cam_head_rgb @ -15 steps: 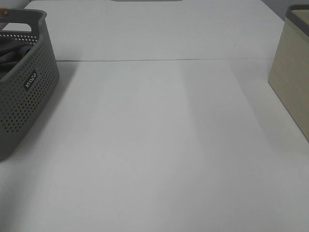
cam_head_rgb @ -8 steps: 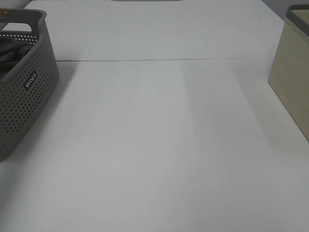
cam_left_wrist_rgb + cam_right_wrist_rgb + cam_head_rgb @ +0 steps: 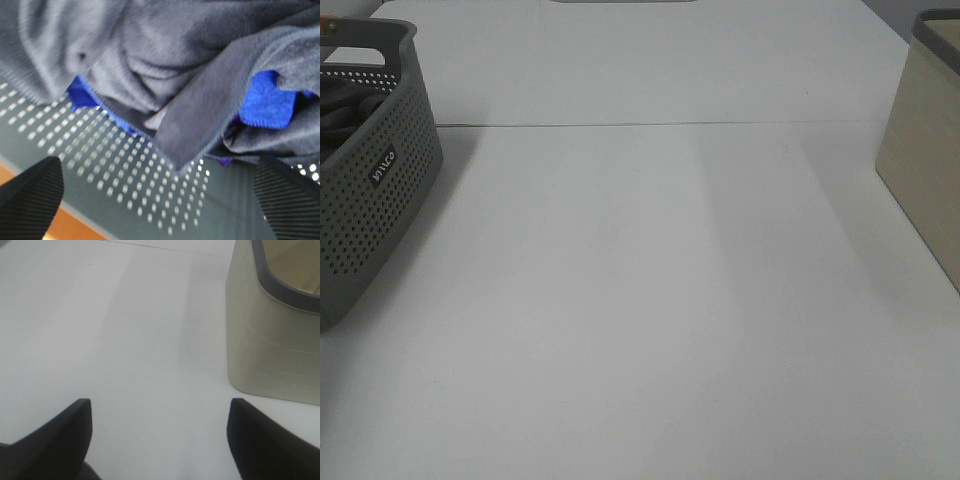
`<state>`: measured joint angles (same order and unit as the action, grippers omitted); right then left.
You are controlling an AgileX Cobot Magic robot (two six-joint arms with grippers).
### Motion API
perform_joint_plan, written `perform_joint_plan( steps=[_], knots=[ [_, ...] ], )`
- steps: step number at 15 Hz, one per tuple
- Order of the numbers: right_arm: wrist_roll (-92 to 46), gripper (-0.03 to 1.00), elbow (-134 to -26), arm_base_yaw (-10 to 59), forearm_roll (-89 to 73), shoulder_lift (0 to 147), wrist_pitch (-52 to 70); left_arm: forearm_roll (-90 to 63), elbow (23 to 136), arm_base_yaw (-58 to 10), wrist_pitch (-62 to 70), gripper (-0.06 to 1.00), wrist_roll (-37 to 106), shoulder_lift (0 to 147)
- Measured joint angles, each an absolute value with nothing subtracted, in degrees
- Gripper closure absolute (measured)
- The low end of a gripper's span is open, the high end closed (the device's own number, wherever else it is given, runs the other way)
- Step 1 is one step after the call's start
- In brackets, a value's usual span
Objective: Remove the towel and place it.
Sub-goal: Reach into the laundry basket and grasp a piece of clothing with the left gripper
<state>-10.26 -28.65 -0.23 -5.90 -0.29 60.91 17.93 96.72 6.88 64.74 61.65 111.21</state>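
Both arms empty; towel [image 3: 150, 60] bunched in basket [image 3: 380, 190], ahead of the left

The left fingers [image 3: 30, 195] are released, grasping nothing, close to the perforated basket wall at the left edge of the exterior frame. Towel lies straight ahead of them, crumpled, no clear long axis, one folded corner pointing at the gap. Charcoal grey, soft nap, blue cloth [image 3: 265, 100] peeking from under it. The right fingers [image 3: 55, 435] are released too, over the counter [image 3: 650, 300] by the beige bin [image 3: 925, 170], well apart. Left arm nearer.

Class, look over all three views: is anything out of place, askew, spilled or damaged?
Nothing is spilled or damaged. The charcoal towel lies crumpled, not folded, in the perforated grey basket, with a blue cloth tangled among its folds.
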Motion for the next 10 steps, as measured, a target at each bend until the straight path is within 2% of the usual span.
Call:
perform_joint_plan(
  steps=[3, 5, 8, 10],
  knots=[
    [-10.3, 0.24, -28.6, -0.2, -5.9, -0.3, 60.9, 17.8, 96.9, 6.9, 62.7, -0.03, 63.3, 114.5],
    [-10.3, 0.24, -28.6, -0.2, -5.9, -0.3, 60.9, 16.8, 96.9, 6.9, 61.4, 0.01, 63.4, 115.9],
    [-10.3, 0.24, -28.6, -0.2, -5.9, -0.3, 60.9, 16.4, 96.9, 6.9, 61.4, 0.27, 63.8, 115.9],
    [-10.3, 0.24, -28.6, -0.2, -5.9, -0.3, 60.9, 15.6, 96.9, 6.9, 63.2, 0.38, 63.9, 115.9]
  ],
)
